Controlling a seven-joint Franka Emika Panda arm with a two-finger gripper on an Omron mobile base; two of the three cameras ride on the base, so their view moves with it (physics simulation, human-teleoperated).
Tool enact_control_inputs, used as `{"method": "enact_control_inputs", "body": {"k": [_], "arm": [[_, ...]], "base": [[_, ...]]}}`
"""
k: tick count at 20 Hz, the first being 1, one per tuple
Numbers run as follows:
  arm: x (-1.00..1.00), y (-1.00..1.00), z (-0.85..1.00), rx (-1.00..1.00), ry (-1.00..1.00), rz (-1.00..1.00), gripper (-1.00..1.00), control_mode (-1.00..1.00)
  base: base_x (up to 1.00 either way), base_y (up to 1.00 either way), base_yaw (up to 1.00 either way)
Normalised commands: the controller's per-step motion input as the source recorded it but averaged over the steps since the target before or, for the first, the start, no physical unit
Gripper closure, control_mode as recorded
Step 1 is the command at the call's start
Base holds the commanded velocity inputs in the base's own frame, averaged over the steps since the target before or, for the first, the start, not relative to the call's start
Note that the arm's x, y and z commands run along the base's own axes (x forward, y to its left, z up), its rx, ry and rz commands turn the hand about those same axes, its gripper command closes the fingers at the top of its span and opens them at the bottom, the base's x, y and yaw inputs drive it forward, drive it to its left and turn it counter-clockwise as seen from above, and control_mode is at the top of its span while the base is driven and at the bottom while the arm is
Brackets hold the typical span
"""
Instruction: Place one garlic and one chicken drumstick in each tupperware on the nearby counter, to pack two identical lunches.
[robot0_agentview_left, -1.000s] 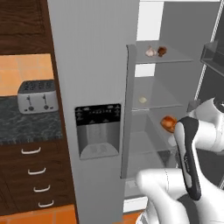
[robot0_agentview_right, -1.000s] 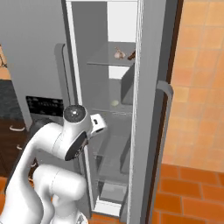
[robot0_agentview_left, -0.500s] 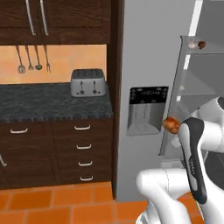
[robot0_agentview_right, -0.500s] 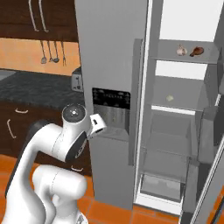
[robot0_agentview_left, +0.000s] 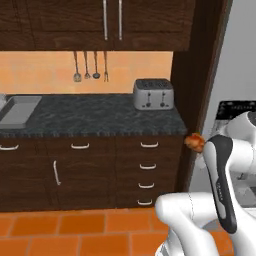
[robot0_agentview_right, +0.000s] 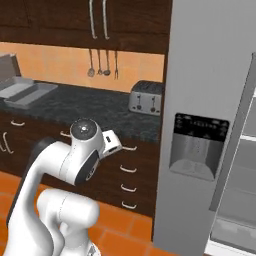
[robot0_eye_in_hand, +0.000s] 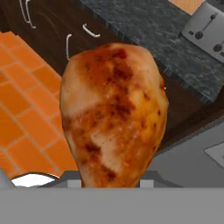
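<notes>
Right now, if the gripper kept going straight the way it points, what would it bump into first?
Probably the dark wood drawers under the counter, judging by the hand view. The chicken drumstick it holds would touch first. Depth is unclear, so this is a guess.

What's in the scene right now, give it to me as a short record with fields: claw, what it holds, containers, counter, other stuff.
claw: shut on the chicken drumstick, held up in front of the dark drawers
chicken drumstick: browned, also seen beside the arm in the left base view
tupperware: pale tray on the far left of the counter; nothing seen inside it
toaster: silver, at the counter's right end
utensils: four hanging on the wall
fridge: grey, dispenser panel
</notes>
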Motion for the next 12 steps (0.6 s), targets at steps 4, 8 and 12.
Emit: {"method": "enact_control_inputs", "body": {"k": [4, 8, 12], "arm": [[0.0, 0.0, 0.0, 0.0, 0.0, 0.0, 1.0, 1.0], [0.0, 0.0, 0.0, 0.0, 0.0, 0.0, 1.0, 1.0], [0.0, 0.0, 0.0, 0.0, 0.0, 0.0, 1.0, 1.0]], "base": [[0.67, 1.0, 0.2], [0.87, 1.0, 0.09], [1.0, 1.0, 0.02]]}}
